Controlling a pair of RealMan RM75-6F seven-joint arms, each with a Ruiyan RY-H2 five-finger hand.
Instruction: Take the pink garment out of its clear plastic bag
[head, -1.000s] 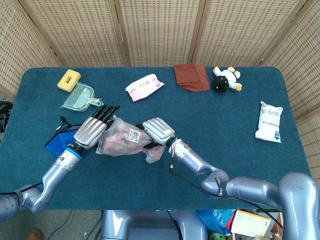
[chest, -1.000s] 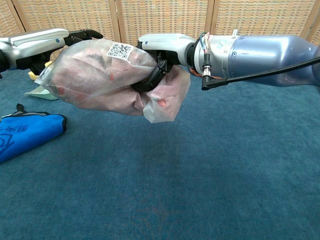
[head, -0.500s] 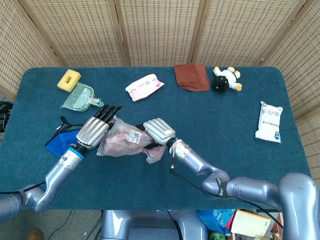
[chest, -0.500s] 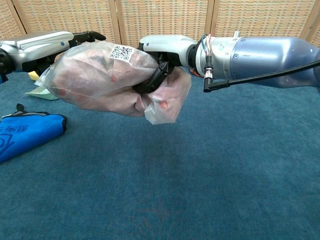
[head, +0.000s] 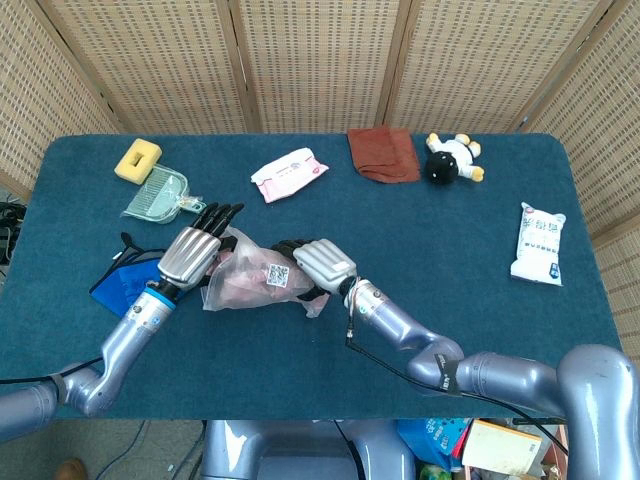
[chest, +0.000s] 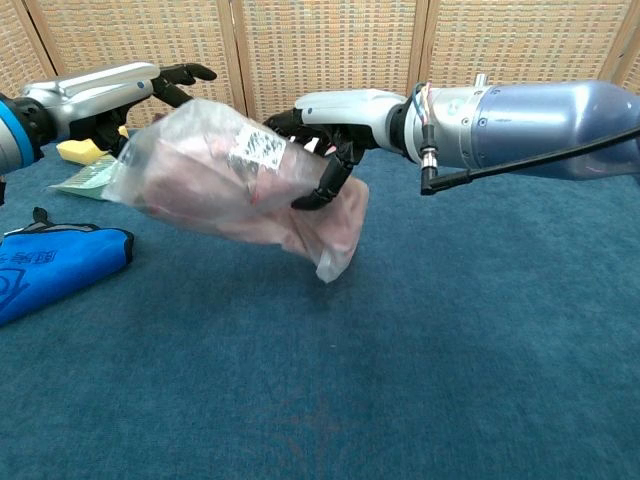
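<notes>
Chest view: the bag (chest: 230, 180) is held off the counter (chest: 420, 350), gripped by the left robot hand at 10 o'clock while the right robot hand (chest: 325, 135) at 3 lets go; the garment (chest: 200, 185) is not yet extracted.

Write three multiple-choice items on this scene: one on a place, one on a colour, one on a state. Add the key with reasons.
1. Where is the plush toy?
A. far edge of the table, beside the brown cloth
B. under the bag
C. in the left hand

2. What colour is the sponge?
A. red
B. yellow
C. white

3. How is the clear plastic bag with the pink garment?
A. flat on the table
B. empty
C. lifted, held by the left hand only

Key: 1 A, it lies next to the cloth. 2 B, plainly yellow. 3 C, left hand holds it above the table while the right hand lets go.
</notes>
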